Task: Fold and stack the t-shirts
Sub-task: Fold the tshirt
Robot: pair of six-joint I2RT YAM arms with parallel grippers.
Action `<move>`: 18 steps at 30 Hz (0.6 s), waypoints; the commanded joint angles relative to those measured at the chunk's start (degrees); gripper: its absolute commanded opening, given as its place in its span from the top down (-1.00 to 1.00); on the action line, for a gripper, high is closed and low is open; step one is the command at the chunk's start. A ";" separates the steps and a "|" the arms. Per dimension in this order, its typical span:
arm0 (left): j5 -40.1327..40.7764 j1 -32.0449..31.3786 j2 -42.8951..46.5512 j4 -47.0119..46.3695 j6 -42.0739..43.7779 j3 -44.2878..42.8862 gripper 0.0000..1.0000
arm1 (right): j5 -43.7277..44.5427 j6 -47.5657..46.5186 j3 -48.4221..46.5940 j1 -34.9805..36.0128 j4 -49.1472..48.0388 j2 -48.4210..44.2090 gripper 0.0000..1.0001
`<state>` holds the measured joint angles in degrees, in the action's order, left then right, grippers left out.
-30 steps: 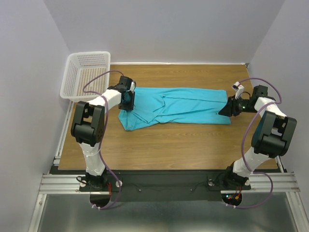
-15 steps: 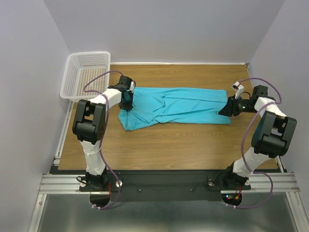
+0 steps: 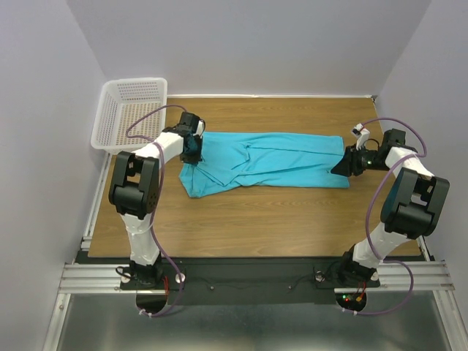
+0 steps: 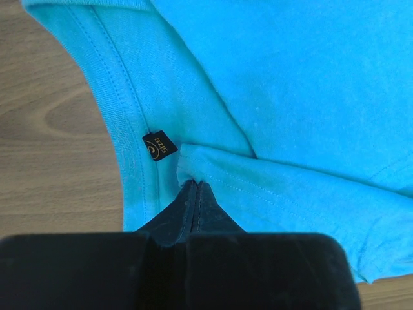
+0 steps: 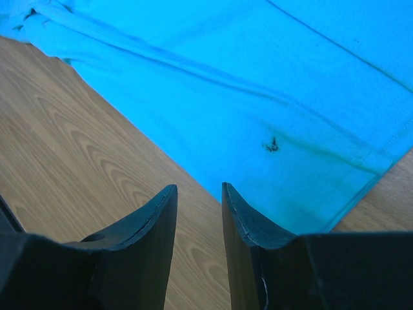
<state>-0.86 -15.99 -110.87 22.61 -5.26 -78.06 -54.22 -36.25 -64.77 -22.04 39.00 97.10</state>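
The turquoise t-shirt (image 3: 270, 162) lies spread sideways on the wooden table (image 3: 256, 219), partly folded lengthwise, with its neck end at the left. My left gripper (image 3: 192, 148) sits at that neck end. In the left wrist view the left gripper (image 4: 193, 185) is shut on a small fold of the t-shirt (image 4: 290, 84), right beside the dark neck label (image 4: 158, 146). My right gripper (image 3: 341, 167) rests at the hem end on the right. Seen from the right wrist, the right gripper (image 5: 199, 190) is open, low over the wood, at the edge of the t-shirt (image 5: 258, 90).
A white mesh basket (image 3: 131, 110) stands at the table's back left corner, just behind the left arm. Pale grey walls close in the back and both sides. Bare wood lies between the shirt and the near edge.
The left gripper has closed, pinching a fold of shirt fabric by the neck. The right arm and the shirt's layout look unchanged.
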 commanded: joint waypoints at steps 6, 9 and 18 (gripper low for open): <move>-3.97 0.34 7.16 1.38 -0.28 -4.90 1.00 | -0.72 -1.28 -0.18 0.25 0.28 -1.48 0.21; -4.41 0.26 6.99 1.56 -0.19 -5.70 1.00 | -0.72 -1.28 -0.18 0.25 0.46 -1.39 0.21; -8.36 0.34 5.40 1.38 -0.11 -8.86 1.00 | -0.36 -1.54 -0.18 0.25 0.46 -1.30 0.21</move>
<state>-6.72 -16.01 -106.80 23.79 -5.41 -82.70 -54.19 -36.64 -64.77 -22.04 39.03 97.10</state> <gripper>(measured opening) 0.018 0.396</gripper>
